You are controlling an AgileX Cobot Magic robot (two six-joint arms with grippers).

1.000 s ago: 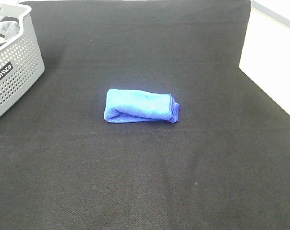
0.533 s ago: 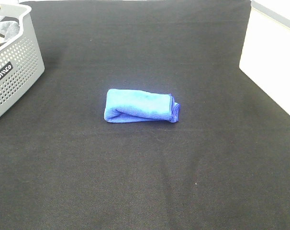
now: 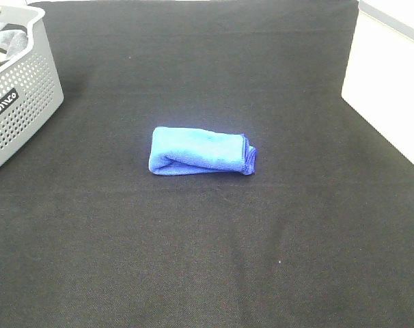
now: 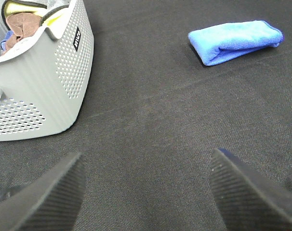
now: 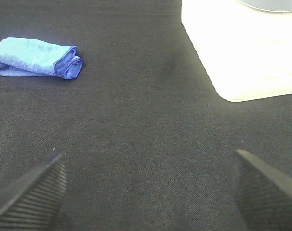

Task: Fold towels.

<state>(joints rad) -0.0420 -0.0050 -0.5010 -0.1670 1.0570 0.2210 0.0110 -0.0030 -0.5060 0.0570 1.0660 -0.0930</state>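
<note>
Blue and soft-looking, a towel [image 3: 201, 152] lies folded into a compact oblong near the middle of a black cloth-covered table [image 3: 207, 260]. Its layered, darker-stitched edges face the right side of the overhead view, and its rounded fold faces the left.

At the far left edge of the table stands a grey perforated plastic basket [image 3: 19, 102] holding crumpled cloths in grey, brown and yellow. It sits well apart from the towel. At the right edge, a white surface [image 3: 388, 89] borders the black cloth.

Neither arm appears in the overhead view. The left gripper [image 4: 146, 192] hangs above bare cloth with its jaws spread wide and nothing between them; the basket is beside it and the towel lies farther off. The right gripper [image 5: 151, 192] is likewise spread wide and empty, over bare cloth, with the towel well away.
</note>
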